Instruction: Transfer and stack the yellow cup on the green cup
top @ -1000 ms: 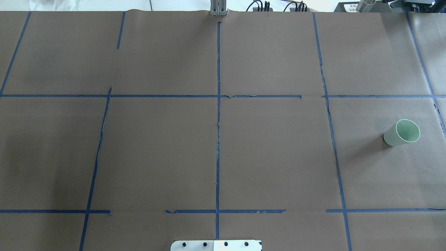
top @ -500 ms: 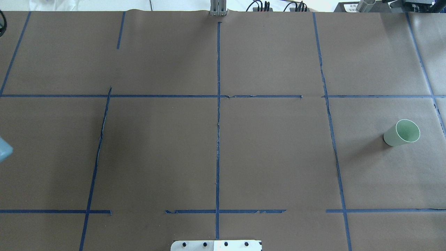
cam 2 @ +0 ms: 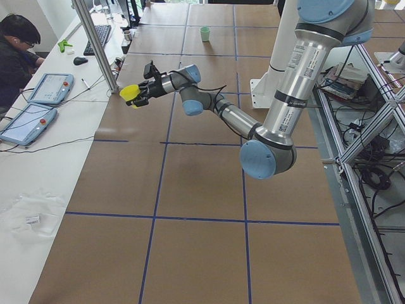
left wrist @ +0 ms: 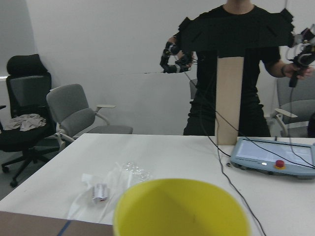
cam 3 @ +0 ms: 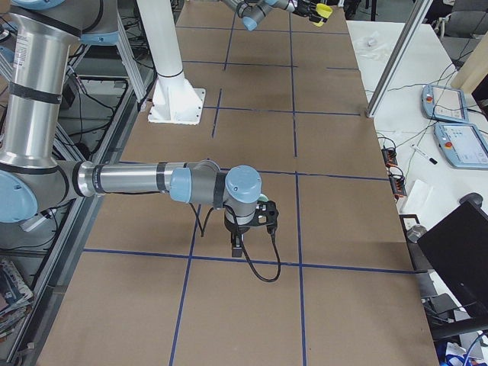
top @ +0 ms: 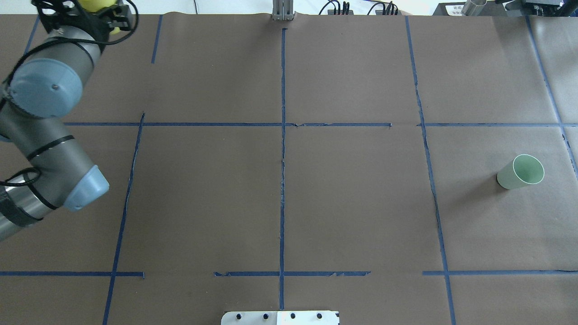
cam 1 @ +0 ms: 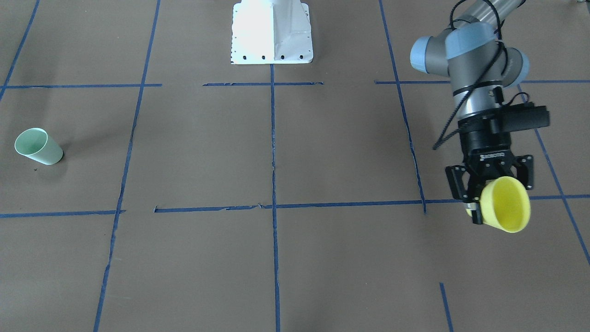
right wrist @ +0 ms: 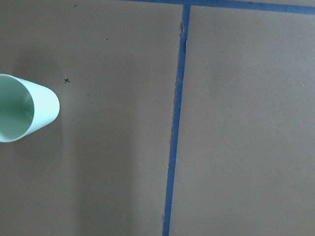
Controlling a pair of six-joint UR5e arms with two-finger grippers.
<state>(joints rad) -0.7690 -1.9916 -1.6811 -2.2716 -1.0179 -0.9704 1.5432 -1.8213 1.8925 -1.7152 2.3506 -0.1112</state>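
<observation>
Newly in from the overhead view's left side since half a second ago: left arm (top: pixel 49 135), bent at the elbow, reaching toward the bench's (top: pixel 352 203) far-left corner. Unmoved: green cup (top: pixel 520 172), upright near the right edge. Barely showing overhead, plain from the front: yellow cup (cam 1: pixel 507 205), lifted off the surface and tipped mouth-outward, clamped in the left gripper (cam 1: pixel 491 184). Right gripper (cam 3: pixel 241 238) visible only from the side, pointing down at the bench; spread impossible to tell.

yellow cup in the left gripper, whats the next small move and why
Probably carry the yellow cup toward the middle of the table: the left gripper holds it at the robot's left end, while the green cup stands far across.
</observation>
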